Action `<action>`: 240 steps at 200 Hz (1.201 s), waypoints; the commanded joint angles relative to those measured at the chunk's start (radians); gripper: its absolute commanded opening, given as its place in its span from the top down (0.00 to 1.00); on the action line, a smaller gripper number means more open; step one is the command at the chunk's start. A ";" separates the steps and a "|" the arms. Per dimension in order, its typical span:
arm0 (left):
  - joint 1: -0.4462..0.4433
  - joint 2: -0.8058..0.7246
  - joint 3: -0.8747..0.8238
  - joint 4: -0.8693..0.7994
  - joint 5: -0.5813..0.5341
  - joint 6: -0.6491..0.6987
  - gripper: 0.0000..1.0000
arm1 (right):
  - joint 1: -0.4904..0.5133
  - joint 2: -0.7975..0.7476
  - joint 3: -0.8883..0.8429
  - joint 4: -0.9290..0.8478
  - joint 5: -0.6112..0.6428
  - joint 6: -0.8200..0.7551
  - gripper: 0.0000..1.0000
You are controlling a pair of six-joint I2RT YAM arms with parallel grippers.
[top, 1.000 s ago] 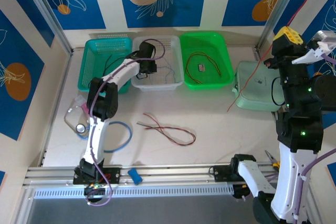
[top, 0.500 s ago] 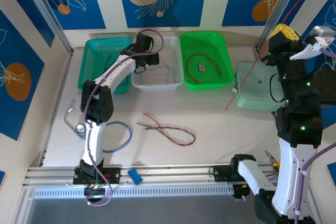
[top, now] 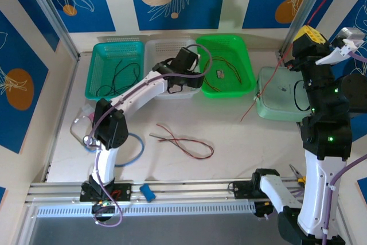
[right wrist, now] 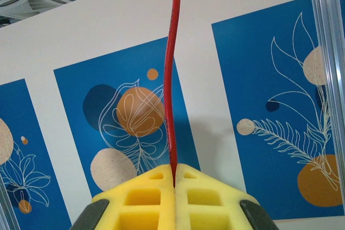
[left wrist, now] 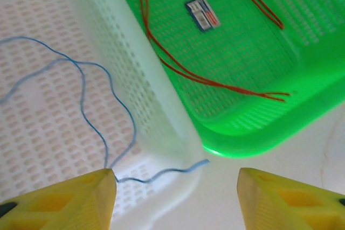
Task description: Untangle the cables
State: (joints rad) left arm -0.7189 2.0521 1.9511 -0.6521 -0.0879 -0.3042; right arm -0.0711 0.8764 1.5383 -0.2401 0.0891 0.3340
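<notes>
Reading the overhead view as a clock with the arm bases at 6, I count three strands sorted along the far edge: a thin black wire (top: 116, 78) lies in the teal plastic basket (top: 114, 45) at about 11, a pale blue wire (left wrist: 81, 100) sits in the white perforated basket (left wrist: 145, 95) at 12, and a brown-orange wire (left wrist: 186, 74) is loosely coiled in the bright green basket (left wrist: 242, 138) at 1. The pale blue wire is not fully in, as far as I can judge: on the left wrist view its tail drapes over the basket's near corner toward the table. My left gripper (left wrist: 175, 179) hovers over the seam between the white and green baskets, its yellow pads well apart with nothing between them and the blue tail just beside one pad. My right gripper (right wrist: 173, 173) is up at 3 o'clock, pads pressed together on a thin red wire (right wrist: 171, 79), which rises out of the pads and, on the overhead view, hangs down past the pale green tub (top: 281, 104) toward the white table (top: 241, 153). What is left, I reckon, is to bank that red wire and then deal with the loose tangle of red and dark strands (top: 180, 140) near the middle of the table, a touch toward 6, well apart from both grippers; I can't tell how many strands it holds or how tightly they cross. I'd call the job past halfway but not close to finished
</notes>
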 commanded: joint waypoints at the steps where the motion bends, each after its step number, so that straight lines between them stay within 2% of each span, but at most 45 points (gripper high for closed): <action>1: 0.002 0.005 0.033 -0.079 0.047 0.020 0.41 | 0.005 0.003 0.017 0.028 0.004 0.001 1.00; 33: -0.011 0.036 0.046 -0.135 0.066 0.023 0.44 | 0.007 0.000 0.007 0.031 0.007 0.002 1.00; 106: -0.011 0.131 0.093 -0.104 0.090 0.026 0.45 | 0.008 0.003 0.017 0.030 0.008 -0.008 1.00; 240: -0.007 0.186 0.141 -0.072 0.066 0.022 0.67 | 0.008 0.009 0.027 0.024 0.012 -0.032 1.00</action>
State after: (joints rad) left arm -0.7250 2.2284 2.0617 -0.7284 -0.0189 -0.2859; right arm -0.0692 0.8818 1.5387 -0.2398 0.0895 0.3180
